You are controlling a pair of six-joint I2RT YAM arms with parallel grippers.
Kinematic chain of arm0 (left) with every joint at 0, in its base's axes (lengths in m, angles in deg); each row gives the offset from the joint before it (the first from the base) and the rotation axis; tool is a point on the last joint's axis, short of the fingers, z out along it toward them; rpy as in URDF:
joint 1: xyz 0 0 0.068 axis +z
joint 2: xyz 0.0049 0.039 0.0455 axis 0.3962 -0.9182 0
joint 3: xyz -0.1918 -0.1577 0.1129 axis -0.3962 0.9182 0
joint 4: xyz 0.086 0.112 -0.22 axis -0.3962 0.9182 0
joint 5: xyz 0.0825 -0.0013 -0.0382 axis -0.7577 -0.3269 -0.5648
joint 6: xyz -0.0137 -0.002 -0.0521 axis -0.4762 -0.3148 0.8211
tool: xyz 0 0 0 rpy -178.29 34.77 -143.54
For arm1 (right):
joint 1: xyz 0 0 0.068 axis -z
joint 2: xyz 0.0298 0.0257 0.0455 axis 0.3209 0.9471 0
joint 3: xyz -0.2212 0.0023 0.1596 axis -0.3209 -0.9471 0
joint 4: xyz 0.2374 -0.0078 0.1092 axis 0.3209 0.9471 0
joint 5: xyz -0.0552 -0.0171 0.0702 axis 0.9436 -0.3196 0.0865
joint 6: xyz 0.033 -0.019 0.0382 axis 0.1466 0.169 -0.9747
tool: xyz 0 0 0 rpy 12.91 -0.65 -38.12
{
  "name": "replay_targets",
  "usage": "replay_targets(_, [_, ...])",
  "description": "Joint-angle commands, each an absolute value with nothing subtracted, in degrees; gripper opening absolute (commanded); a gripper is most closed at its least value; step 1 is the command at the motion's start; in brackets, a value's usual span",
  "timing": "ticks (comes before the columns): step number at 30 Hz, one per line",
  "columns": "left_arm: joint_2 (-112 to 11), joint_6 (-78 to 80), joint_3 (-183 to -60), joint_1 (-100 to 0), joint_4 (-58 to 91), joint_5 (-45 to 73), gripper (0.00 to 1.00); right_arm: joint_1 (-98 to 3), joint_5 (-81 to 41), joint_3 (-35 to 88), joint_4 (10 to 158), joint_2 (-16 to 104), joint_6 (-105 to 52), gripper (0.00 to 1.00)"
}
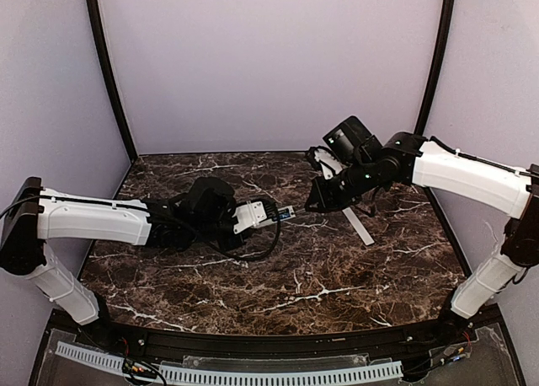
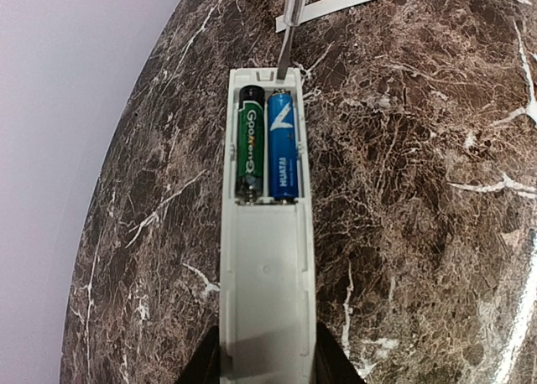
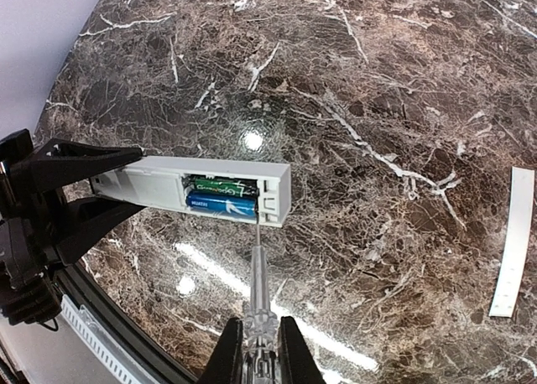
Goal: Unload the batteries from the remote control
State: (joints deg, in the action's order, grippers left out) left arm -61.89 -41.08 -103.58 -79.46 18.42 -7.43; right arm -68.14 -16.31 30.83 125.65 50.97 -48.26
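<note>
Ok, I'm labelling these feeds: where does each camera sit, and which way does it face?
Top external: above, behind the robot, facing the table; both arms show.
Left wrist: on the left gripper, looking along the remote control; fingers show.
Right wrist: on the right gripper, looking down its tool; fingers show.
Shared: both wrists see the batteries.

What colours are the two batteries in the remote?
A green battery and a blue battery, seen best in the left wrist view.

White remote control [image 2: 264, 292] carries a green battery [image 2: 250, 145] and blue battery [image 2: 282, 149].
</note>
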Motion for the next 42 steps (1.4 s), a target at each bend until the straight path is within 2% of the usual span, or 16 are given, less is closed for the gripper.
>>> replay_targets(1, [-62.1,-40.29,-105.2,-79.9,18.58,-8.11,0.0,-68.75,-15.41,32.57,125.61,51.42,-48.59,0.0])
replay_targets(42, [-61.85,-38.72,-105.32,-80.23,18.53,-6.42,0.0,-68.65,-18.4,29.28,118.59,53.0,-47.14,0.0])
